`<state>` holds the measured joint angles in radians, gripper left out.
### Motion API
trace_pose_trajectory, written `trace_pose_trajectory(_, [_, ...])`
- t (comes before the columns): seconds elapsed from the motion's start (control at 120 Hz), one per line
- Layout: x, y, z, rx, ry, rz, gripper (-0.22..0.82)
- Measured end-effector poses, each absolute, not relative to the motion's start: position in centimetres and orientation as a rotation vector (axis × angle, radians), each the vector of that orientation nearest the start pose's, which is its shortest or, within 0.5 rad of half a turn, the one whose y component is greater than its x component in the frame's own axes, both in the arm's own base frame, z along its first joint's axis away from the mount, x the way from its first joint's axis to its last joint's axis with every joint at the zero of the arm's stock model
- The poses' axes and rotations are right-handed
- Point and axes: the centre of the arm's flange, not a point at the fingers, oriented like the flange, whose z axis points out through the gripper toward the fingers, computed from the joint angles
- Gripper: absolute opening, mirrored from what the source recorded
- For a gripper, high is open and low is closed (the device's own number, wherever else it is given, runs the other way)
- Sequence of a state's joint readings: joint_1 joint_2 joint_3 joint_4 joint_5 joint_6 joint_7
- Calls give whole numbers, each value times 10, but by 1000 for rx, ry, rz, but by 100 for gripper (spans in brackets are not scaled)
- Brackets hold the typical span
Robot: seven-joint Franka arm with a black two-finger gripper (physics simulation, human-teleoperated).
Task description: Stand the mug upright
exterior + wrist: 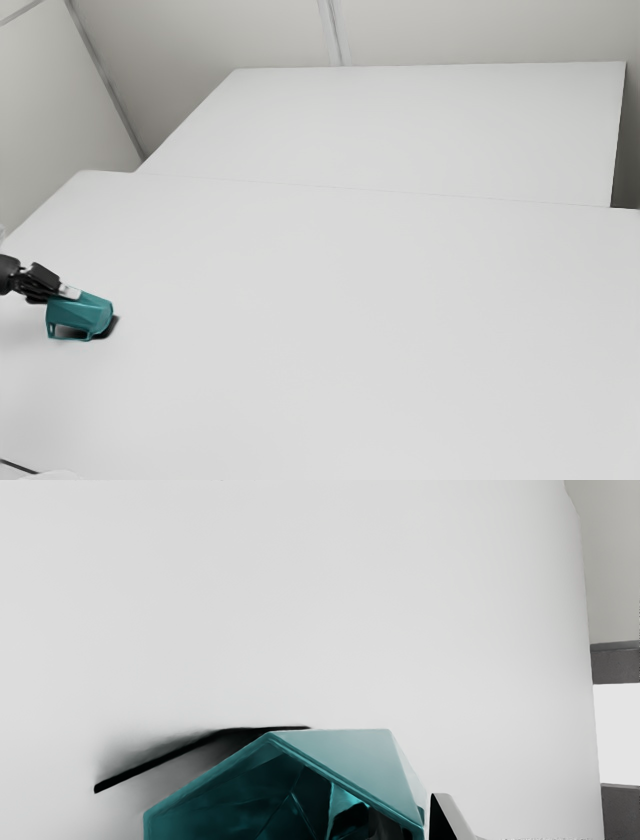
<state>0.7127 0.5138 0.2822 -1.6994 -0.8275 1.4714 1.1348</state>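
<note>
Mug: teal [92,312], lying on its side at the exterior view's left, its open mouth toward the gripper.
Gripper: black [68,292], at the mug; whether spread, narrowed or holding it, I cannot tell.
Table: white [350,330].
Shadow: dark [114,325], beside the mug.

No texts, labels, brands, numbers or signs can be read in either view.
</note>
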Motion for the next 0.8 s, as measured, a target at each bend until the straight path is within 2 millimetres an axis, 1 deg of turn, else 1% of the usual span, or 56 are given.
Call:
trace_pose_trajectory(0.075, [415, 438, 296, 2202, 96, 307, -13])
trace_pose_trajectory(0.15, [420, 431, 303, 2198, 67, 307, -14])
trace_pose_trajectory(0.208, [426, 424, 315, 2201, 35, 313, -15])
trace_pose_trajectory(0.275, [434, 413, 336, 2209, -15, 325, -16])
trace_pose_trajectory(0.308, [440, 404, 347, 2214, -46, 327, -16])
trace_pose_trajectory(0.375, [456, 382, 366, 2231, -122, 306, -17])
trace_pose_trajectory(0.492, [485, 332, 404, 2315, -275, 235, -17])
trace_pose_trajectory(0.533, [487, 312, 417, 2352, -318, 221, -17])
trace_pose_trajectory(0.575, [487, 294, 426, 2391, -352, 211, -18])
trace_pose_trajectory(0.617, [491, 276, 436, 2444, -397, 195, -18])
trace_pose_trajectory(0.658, [496, 257, 442, 2500, -444, 174, -18])
trace_pose_trajectory(0.8, [527, 202, 446, 2692, -599, 95, -18])
